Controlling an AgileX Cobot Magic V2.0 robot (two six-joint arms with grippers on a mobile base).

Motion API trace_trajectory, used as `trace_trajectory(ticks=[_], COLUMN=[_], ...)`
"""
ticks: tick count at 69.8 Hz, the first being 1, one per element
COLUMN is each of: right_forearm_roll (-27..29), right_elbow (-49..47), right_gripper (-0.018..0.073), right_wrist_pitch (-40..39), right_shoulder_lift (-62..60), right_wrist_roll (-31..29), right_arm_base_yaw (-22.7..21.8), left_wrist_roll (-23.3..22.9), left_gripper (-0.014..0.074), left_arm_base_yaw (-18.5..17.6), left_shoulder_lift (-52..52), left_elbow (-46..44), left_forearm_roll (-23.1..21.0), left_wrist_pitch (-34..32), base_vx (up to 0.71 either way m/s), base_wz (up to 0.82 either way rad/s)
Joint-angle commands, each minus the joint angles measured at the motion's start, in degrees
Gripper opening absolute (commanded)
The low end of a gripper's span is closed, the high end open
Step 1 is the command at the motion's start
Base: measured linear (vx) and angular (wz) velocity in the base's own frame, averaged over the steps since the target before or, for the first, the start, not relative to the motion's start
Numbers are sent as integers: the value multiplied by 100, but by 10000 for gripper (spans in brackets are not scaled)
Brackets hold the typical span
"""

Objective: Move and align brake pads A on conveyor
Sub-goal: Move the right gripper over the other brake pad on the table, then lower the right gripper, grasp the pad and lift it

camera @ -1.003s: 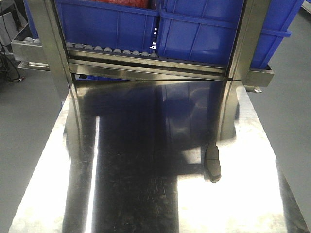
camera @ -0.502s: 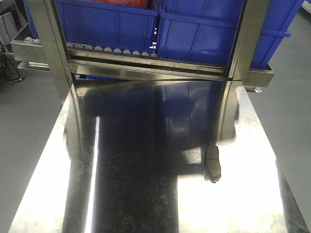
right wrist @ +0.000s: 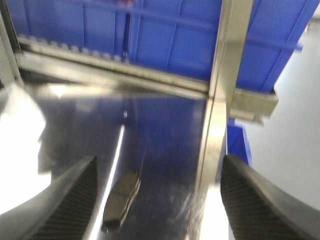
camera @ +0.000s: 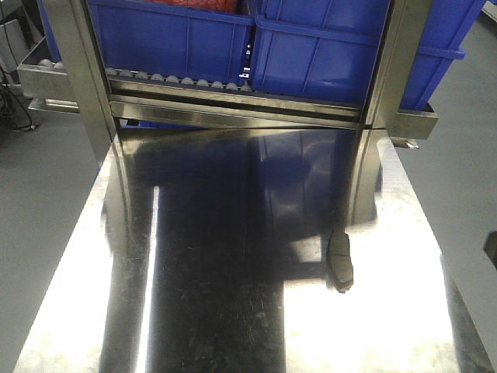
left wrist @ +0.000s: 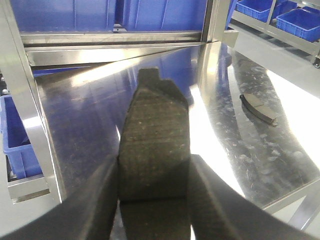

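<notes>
Left fingers (left wrist: 95, 205) pinch brake pad (left wrist: 155, 145); right fingers (right wrist: 70, 200) spread; second pad (right wrist: 121, 200) on steel tabletop (camera: 373, 326).

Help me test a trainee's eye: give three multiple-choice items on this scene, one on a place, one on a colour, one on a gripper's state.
1. Where does the loose brake pad lie?
A. on the right part of the steel tabletop
B. inside a bin
C. on the floor

2. What colour are the bins at the back?
A. red
B. blue
C. green

3. How is the left gripper?
A. open and empty
B. shut on a second brake pad
C. out of view

Answers:
1 A: the front view shows it lying flat on the steel, right of the middle.
2 B: the walls of both bins are blue.
3 B: the left wrist view shows its fingers pressed against that pad's two sides.
</notes>
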Motion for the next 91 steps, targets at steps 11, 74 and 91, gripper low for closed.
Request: trace_trajectory(ticks=[11,74,91], right_forearm_roll=[-18,764,399], right_elbow=[-1401,-3915,-4797], right_gripper=[507,507,507], right_wrist_pitch=[797,2700,3097], right_shoulder_lift=[1983,6957,7640], right_wrist_roll=[521,1052,1435], right_arm_base_yaw=[-2,279,954], left_wrist_roll=[8,8,8], left_gripper=[-6,-6,-6], left_arm_base_yaw=[-35,-35,-35], left_shoulder_lift=[76,76,76], left_elbow=[-126,-126,-126], left_forearm_roll=[-28,-28,-28], left_wrist_pitch=[-540,-536,-536], base_vx=[0,0,0], base_wz=[0,0,0])
